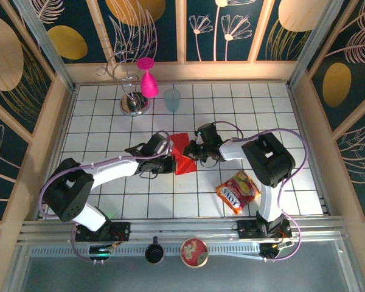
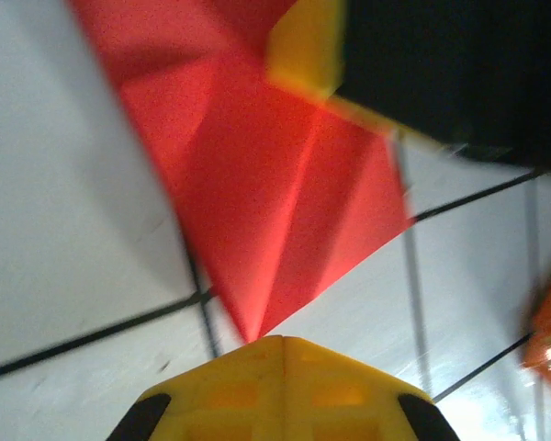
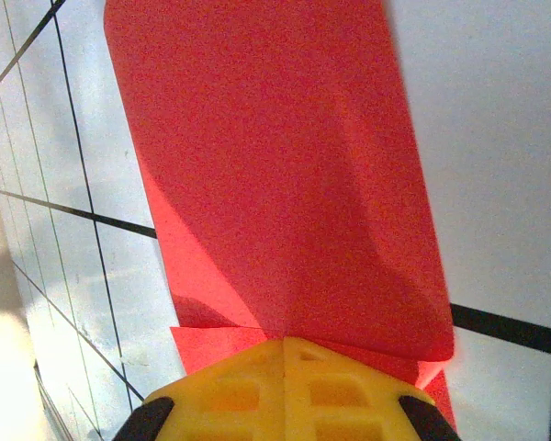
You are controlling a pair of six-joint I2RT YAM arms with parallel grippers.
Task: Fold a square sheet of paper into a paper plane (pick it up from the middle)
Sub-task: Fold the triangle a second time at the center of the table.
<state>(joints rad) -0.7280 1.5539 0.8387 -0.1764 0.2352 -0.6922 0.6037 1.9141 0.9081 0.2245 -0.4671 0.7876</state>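
Note:
The red square sheet of paper (image 1: 183,152) lies mid-table between both grippers, folded across into a bent strip with several corners. My left gripper (image 1: 172,162) is shut. Its yellow fingertips (image 2: 280,342) touch one corner of the paper from the left. My right gripper (image 1: 192,150) is shut at the paper's right side. In the right wrist view a raised flap (image 3: 285,184) runs into the closed tips (image 3: 285,340), and a lower layer (image 3: 207,347) lies flat beneath them. The right gripper's yellow finger (image 2: 305,46) shows over the paper in the left wrist view.
A pink goblet (image 1: 147,82), a metal stand (image 1: 134,104) and a pale teal cup (image 1: 172,99) stand at the back. A red-and-yellow snack packet (image 1: 238,191) lies near right. A round tin (image 1: 194,251) sits on the front rail. Wooden walls (image 1: 45,140) enclose the tiled table.

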